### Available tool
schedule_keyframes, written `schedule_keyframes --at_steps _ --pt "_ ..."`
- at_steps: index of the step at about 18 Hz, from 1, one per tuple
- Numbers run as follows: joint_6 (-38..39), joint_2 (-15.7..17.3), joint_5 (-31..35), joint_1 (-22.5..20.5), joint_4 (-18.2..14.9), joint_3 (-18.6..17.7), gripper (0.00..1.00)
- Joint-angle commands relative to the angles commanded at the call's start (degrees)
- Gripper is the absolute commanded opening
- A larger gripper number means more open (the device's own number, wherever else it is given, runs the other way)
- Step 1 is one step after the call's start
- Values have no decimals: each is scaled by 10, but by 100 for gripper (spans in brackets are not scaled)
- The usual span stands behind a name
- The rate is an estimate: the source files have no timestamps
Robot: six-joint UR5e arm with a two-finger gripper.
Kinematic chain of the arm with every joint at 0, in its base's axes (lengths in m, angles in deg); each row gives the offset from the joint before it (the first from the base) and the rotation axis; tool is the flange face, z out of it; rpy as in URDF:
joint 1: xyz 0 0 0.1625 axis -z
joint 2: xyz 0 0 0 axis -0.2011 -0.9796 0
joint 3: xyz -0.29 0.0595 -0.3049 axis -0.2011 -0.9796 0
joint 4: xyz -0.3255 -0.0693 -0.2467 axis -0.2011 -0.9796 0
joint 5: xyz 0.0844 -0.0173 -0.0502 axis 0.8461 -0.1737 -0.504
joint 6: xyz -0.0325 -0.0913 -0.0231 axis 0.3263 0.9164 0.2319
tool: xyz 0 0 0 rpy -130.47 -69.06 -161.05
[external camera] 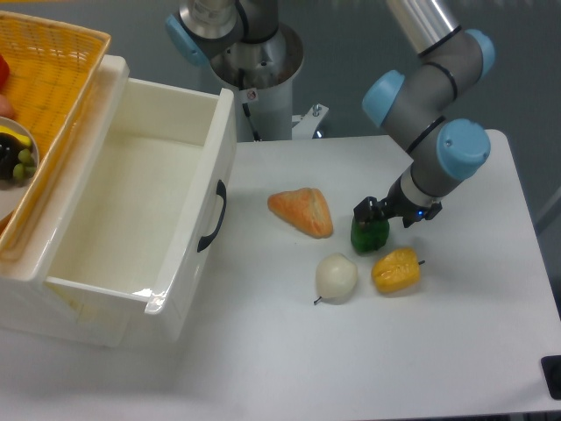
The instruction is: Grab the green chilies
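The green chilies (369, 237) are one small glossy dark-green pepper standing on the white table (456, 351), right of the middle. My gripper (373, 216) comes down on it from the upper right. Its black fingers (363, 210) are still above the pepper and wide open. The pepper still seems to rest on the table. Its upper part is hidden by the fingers.
A yellow-orange pepper (396, 270) lies just right and in front of the green one, and a white onion-like piece (337, 277) just left and in front. An orange bread piece (302, 212) lies to the left. An open white drawer (131, 210) and a yellow basket (44, 79) stand at far left.
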Motion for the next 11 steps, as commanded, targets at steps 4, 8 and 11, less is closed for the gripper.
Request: schedule_keyframes --at_steps 4,8,11 --pt "1 0 1 3 0 -3 100" --pt "1 0 4 3 1 -6 100" --pt "0 0 4 4 0 -7 91"
